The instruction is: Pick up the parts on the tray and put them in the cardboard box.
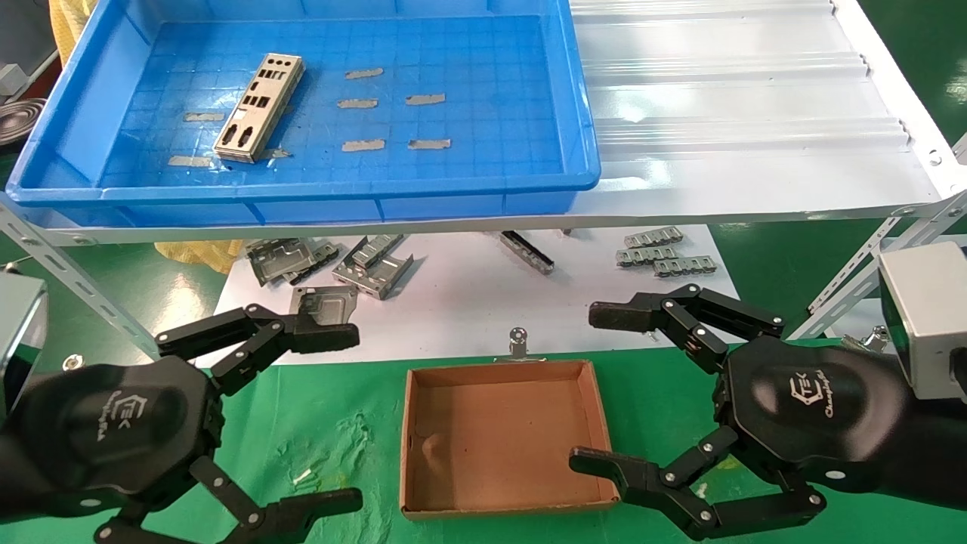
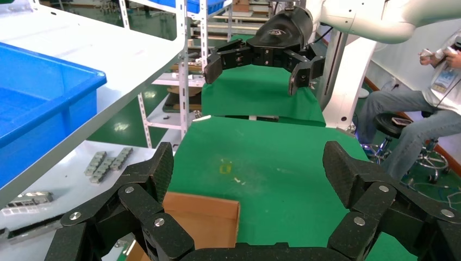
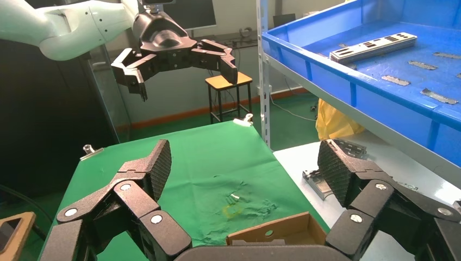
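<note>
Silver part in tray; unseen by left wrist.

Bright, even overhead light glares off the white shelf; sharp throughout.

The tray is bright blue with a grid-patterned floor. On it lies a silver-grey part punched with dark cut-outs, among small grey tape strips. The cardboard box is plain brown. The desk wears a green cloth. The shelf is white and ribbed. Both end effectors, left and right, are black.
</note>
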